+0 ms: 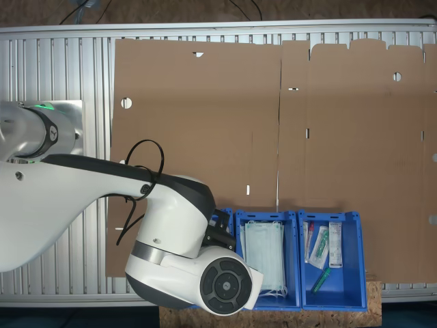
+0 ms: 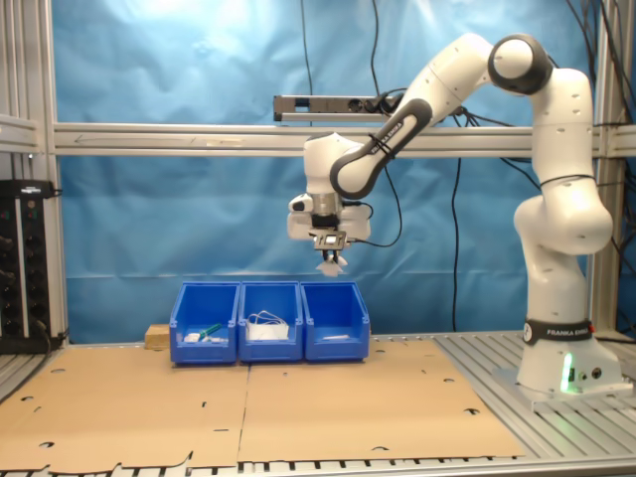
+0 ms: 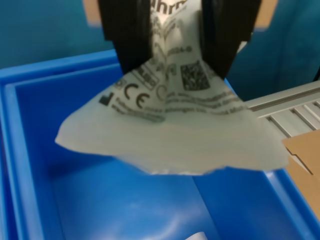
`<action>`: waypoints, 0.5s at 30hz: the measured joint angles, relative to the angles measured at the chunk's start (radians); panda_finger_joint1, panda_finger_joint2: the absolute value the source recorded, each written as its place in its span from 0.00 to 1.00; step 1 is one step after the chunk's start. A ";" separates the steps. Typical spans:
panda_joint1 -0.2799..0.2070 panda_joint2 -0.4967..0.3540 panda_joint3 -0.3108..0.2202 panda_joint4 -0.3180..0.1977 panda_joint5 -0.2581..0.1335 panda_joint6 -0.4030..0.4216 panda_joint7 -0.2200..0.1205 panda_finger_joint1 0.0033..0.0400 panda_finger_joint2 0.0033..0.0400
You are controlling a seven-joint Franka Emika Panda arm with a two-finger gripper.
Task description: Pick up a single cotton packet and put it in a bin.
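Observation:
My gripper (image 2: 331, 256) hangs in the air above the bin (image 2: 335, 320) at the end of the row at the second exterior view's right. It is shut on the cotton packet (image 2: 331, 266), a white sachet that droops from the fingertips. In the wrist view the black fingers (image 3: 127, 35) pinch the crumpled packet (image 3: 170, 130) by its upper edge, over the bin's blue floor (image 3: 115, 200). A scrap of something white (image 3: 197, 236) lies in that bin. In the first exterior view the arm covers most of this bin (image 1: 224, 217).
Two more blue bins stand in the row: the middle one (image 1: 266, 263) holds pale green face masks, the far one (image 1: 332, 263) syringes and tubes. Flat cardboard (image 2: 298, 397) covers the table before the bins. The arm's base (image 2: 561, 368) stands at the second exterior view's right.

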 joint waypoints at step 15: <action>0.000 0.045 -0.009 0.000 -0.005 0.038 0.000 0.09 0.09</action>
